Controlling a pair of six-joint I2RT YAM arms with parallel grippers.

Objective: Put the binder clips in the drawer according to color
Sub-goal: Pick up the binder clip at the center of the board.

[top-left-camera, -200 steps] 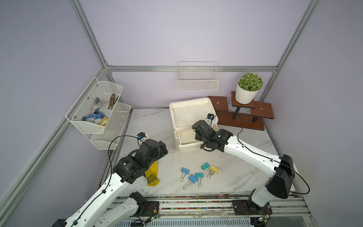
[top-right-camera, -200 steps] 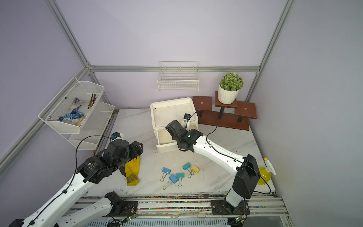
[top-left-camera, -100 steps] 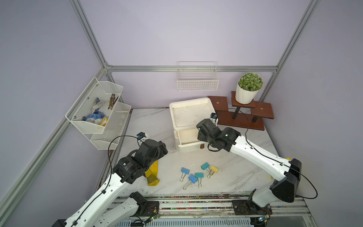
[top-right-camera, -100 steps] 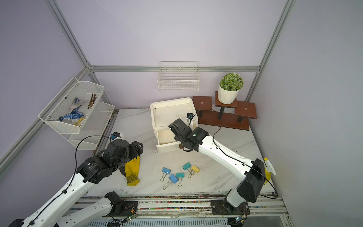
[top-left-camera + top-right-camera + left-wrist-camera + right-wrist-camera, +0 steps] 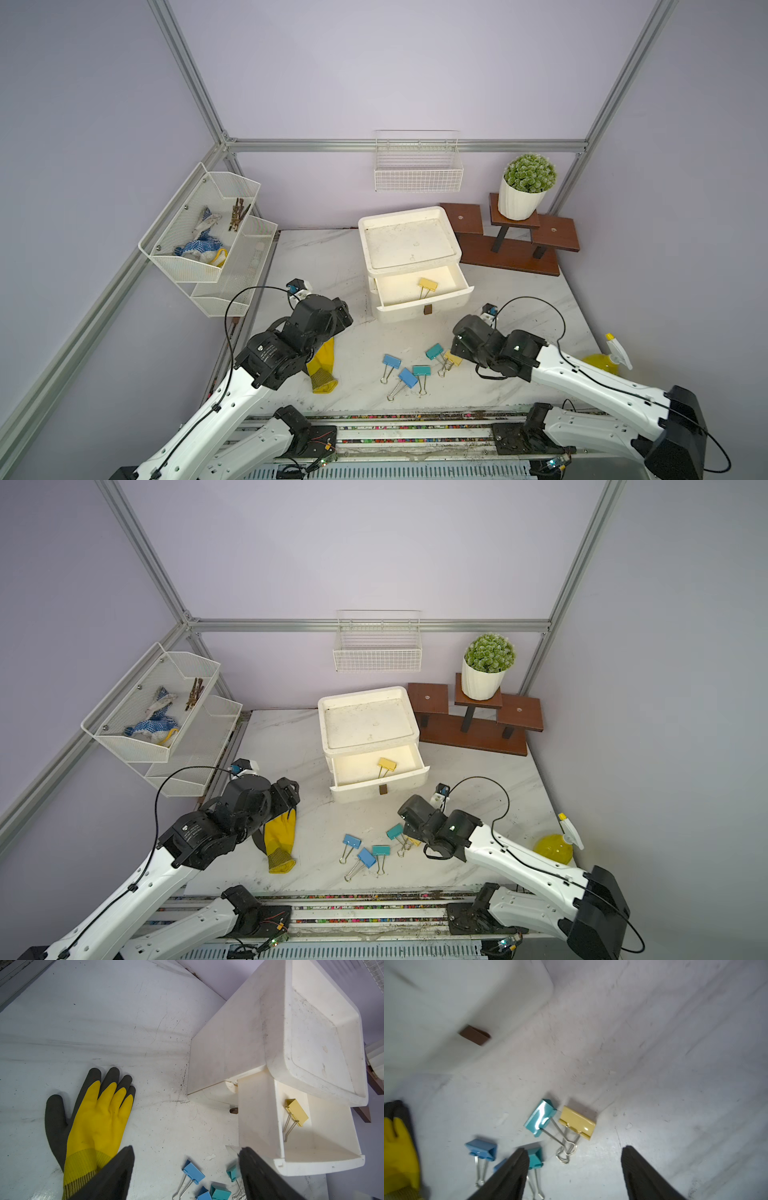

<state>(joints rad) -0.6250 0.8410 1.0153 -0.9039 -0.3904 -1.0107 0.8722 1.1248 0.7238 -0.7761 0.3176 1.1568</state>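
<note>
Right wrist view: the right gripper [image 5: 574, 1148] stands apart, empty, near a yellow clip [image 5: 577, 1122]. The left gripper [image 5: 186, 1147] is apart too. A second yellow clip [image 5: 427, 284] lies in the drawer [image 5: 399, 306].

One clip [image 5: 427, 284] in open drawer [image 5: 399, 308] — five clips [image 5: 421, 370] on table [image 5: 324, 266] before it, glove [image 5: 322, 365] left of them

Both top views: high, distant, looking down from above the near edge across the whole worktop [image 5: 324, 266]. Wrist views: close, facing down at the worktop; both share the binder clips [image 5: 540, 1118] and drawer [image 5: 259, 1118].
</note>
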